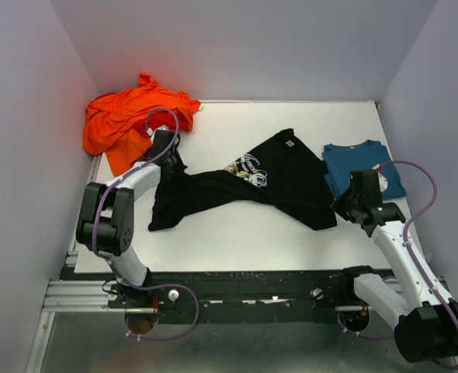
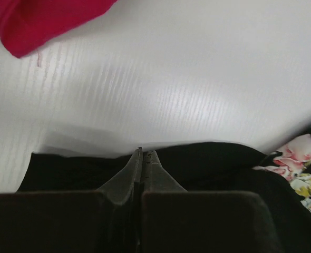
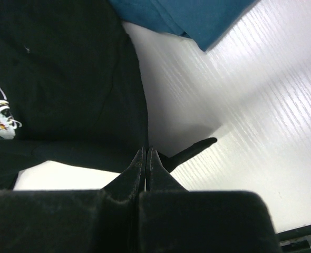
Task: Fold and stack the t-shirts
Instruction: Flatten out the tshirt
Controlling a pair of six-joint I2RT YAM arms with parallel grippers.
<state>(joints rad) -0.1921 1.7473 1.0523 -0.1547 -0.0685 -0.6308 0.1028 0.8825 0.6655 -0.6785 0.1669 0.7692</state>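
As the left gripper (image 2: 144, 153) and right gripper (image 3: 146, 150) clamp fully shut on opposite edges of the rumpled black cotton t-shirt with a floral chest print (image 1: 291, 183), lying mid-table, spreading it looks to be the step in hand. Next, the arms likely need to pull apart. Bare white tabletop (image 1: 252, 124) lies beyond; the folded teal-blue t-shirt (image 1: 361, 163) crowds the right and the crumpled orange t-shirt (image 1: 132, 116) the far-left corner.
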